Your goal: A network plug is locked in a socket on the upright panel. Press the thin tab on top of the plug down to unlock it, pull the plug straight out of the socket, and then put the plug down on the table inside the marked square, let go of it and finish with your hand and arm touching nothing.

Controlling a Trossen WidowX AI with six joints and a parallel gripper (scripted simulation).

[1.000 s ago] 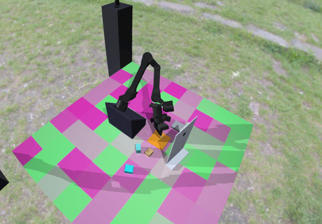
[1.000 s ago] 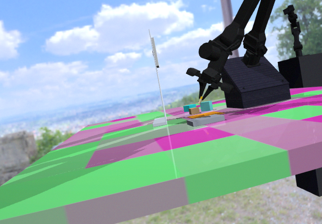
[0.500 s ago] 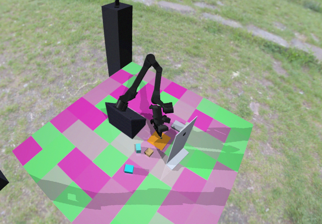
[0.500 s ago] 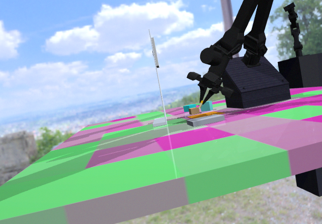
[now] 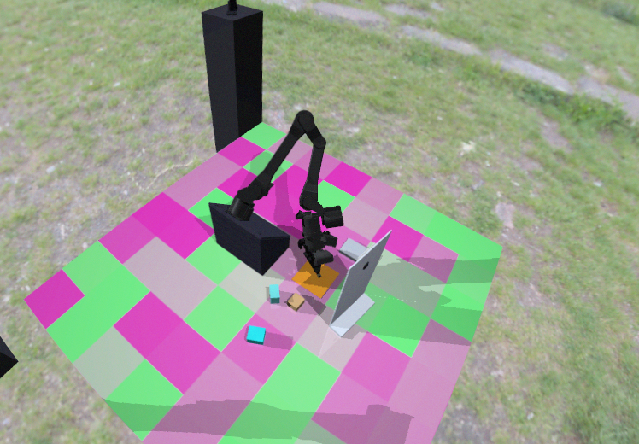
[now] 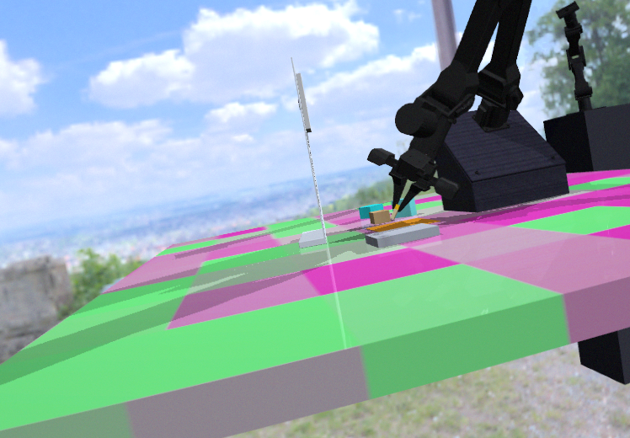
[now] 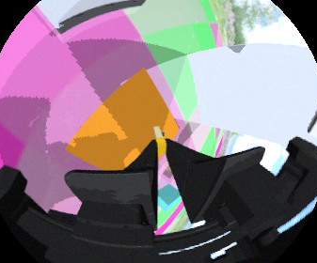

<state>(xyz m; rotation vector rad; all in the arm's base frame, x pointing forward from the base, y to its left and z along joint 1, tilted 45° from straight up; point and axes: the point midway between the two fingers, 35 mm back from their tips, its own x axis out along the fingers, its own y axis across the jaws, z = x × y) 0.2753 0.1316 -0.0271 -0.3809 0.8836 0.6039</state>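
My gripper [image 5: 318, 273] [image 6: 395, 206] [image 7: 159, 143] points down and is shut on the small plug [image 6: 394, 212] [image 7: 158, 133], which is yellow and beige. The plug is out of the socket and hangs tilted, low over the orange marked square [image 5: 304, 277] [image 6: 422, 222] [image 7: 138, 103]. Whether its lower end touches the square cannot be told. The upright panel [image 5: 359, 278] [image 6: 314, 183] [image 7: 261, 89] stands beside the square, with the socket block [image 6: 302, 102] high on its face. The thin tab is too small to make out.
A tan block [image 5: 295, 301] [image 6: 380, 216] and two cyan blocks [image 5: 274, 293] [image 5: 255, 334] lie near the square. Grey feet [image 5: 354, 248] [image 5: 352, 317] [image 6: 402, 235] lie on the table by the panel. The dark arm base [image 5: 248, 240] [image 6: 504, 168] stands on the square's other side.
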